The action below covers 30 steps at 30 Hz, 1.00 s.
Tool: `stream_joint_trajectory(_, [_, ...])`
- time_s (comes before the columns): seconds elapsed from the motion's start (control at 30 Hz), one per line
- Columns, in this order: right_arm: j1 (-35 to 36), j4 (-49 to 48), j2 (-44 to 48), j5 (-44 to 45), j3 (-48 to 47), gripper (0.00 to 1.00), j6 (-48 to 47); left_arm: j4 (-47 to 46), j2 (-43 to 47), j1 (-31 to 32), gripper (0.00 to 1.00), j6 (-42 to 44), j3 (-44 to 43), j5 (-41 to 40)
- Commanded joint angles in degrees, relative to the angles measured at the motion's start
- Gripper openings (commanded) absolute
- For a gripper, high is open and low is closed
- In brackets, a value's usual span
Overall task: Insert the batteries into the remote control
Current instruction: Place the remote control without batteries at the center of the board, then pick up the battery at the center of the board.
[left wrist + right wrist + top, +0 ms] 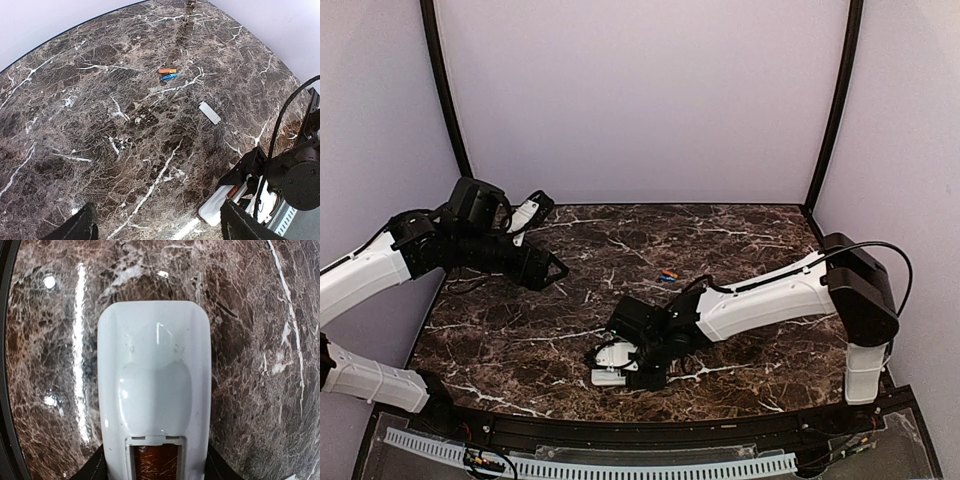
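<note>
**Remote held ready, batteries lie well away**

Closest in, at the near edge of the desk [520, 330], the right claw [625, 365] is clamped on the sides of the remote control [155, 370], whose plain white back faces up. The battery bay [155, 462] at the held end is uncovered and shows a brownish inside. I see no cell in it.

Further out, a small white cover [209, 112] lies flat on the marble, apart from everything else. Beyond it, toward the middle of the desk, the batteries [168, 74] lie side by side, orange-red and blue, about touching.

Up at the far left, the left claw [162, 230] hovers high with its jaws spread wide, holding nothing.

The risks look plain. The cells are slim and round, so a closing finger could roll one off, or the pinch could take both at once. A cell carried crooked, or turned the wrong way, may jam at the bay. The right claw sits close beside that opening, which could crowd the approach, and a hard push might shift the remote in its grip.
</note>
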State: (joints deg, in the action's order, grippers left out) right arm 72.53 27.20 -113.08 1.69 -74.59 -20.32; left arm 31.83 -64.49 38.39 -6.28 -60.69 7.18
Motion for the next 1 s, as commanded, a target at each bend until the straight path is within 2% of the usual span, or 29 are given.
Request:
stream_joint_trajectory(0.0, [-0.12,4.15,-3.31,-3.12,-2.22,0.41,3.73,0.02,0.90,-0.55,0.84,0.11,0.67,0.67])
stream_joint_trajectory(0.1, [-0.25,5.24,-3.55,-4.04,-2.67,0.59,3.78,0.05,1.34,-0.58,0.84,0.57,0.77,0.53])
stream_joint_trajectory(0.2, [-0.53,6.03,-3.45,-4.24,-3.54,0.68,3.67,0.10,1.74,-0.69,0.84,0.98,0.96,0.89])
stream_joint_trajectory(0.43, [-1.36,8.62,-2.08,-5.63,-8.43,0.74,3.00,0.22,1.82,-0.77,0.85,1.25,1.20,2.17])
stream_joint_trajectory(0.6, [-5.15,6.20,4.18,-8.60,-12.06,0.80,5.03,0.18,1.90,-0.94,0.85,1.66,1.18,2.36])
stream_joint_trajectory(0.73, [-12.33,1.48,8.65,-8.51,-13.06,0.77,14.13,-0.34,2.44,-1.45,0.85,1.83,1.50,2.11])
stream_joint_trajectory(0.87, [-19.92,2.59,5.71,3.50,-17.66,0.47,24.98,-1.30,2.63,-2.24,0.85,1.88,2.30,1.40])
stream_joint_trajectory(0.97, [-24.72,1.94,1.25,3.31,-19.84,0.43,25.66,-1.51,2.40,-2.70,0.85,1.57,2.49,1.60])
